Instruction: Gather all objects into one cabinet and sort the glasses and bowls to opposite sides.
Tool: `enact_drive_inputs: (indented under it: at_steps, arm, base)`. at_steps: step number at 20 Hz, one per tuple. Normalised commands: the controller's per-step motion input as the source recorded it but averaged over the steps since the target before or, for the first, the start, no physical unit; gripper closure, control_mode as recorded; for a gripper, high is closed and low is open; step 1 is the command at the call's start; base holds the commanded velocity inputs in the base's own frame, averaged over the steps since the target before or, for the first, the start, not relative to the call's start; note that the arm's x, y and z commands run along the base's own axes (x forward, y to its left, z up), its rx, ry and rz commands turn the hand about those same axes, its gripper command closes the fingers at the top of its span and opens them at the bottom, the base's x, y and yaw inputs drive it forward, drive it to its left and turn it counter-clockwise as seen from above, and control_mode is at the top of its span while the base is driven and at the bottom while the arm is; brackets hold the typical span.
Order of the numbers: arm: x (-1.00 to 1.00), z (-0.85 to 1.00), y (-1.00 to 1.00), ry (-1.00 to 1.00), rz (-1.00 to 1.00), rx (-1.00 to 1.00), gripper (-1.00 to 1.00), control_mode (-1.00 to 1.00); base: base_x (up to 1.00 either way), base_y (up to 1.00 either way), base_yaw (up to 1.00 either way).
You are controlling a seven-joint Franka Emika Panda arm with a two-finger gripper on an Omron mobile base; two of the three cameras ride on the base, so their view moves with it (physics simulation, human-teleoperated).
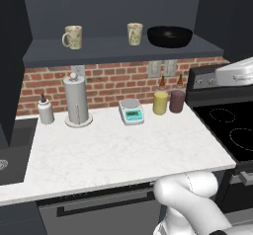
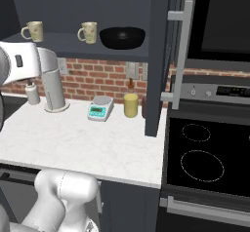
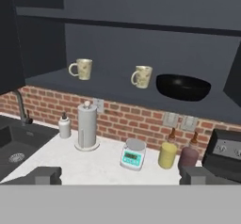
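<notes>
The dark cabinet [image 1: 108, 49] stands open above the counter. On its shelf sit a cream floral mug [image 1: 72, 36] at the left, a cream patterned cup [image 1: 134, 33] in the middle and a wide black bowl [image 1: 169, 36] at the right. The hand view shows the same row: mug [image 3: 82, 68], cup [image 3: 142, 76], bowl [image 3: 182, 87]. My gripper [image 3: 123, 176] hangs back from the shelf and above its level, over the counter. It is open with the fingertips [image 3: 44, 175] wide apart and nothing between them. The cabinet door [image 2: 158, 55] with its grey bar handle [image 2: 178, 55] is swung out.
On the white counter [image 1: 113, 150] stand a soap bottle [image 1: 45, 110], paper towel holder [image 1: 77, 100], kitchen scale [image 1: 131, 111], yellow bottle [image 1: 160, 100] and maroon bottle [image 1: 177, 99]. A sink [image 1: 12, 150] lies at the left, a black stove [image 1: 232, 130] at the right.
</notes>
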Motion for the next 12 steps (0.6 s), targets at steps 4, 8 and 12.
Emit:
enact_drive_inputs:
  at_steps: [4,8,12]
  arm:
    - [-0.16,-0.11,-0.08,0.0,0.0,0.0,-1.0,-1.0]
    - [-0.08,-0.23,-0.14,0.0,0.0,0.0,-1.0,-1.0]
    - [-0.02,-0.18,-0.25,0.01,0.0,0.0,-1.0,-1.0]
  base:
    - [0.0,0.0,0.0]
    - [0.0,0.0,0.0]
    - [0.0,0.0,0.0]
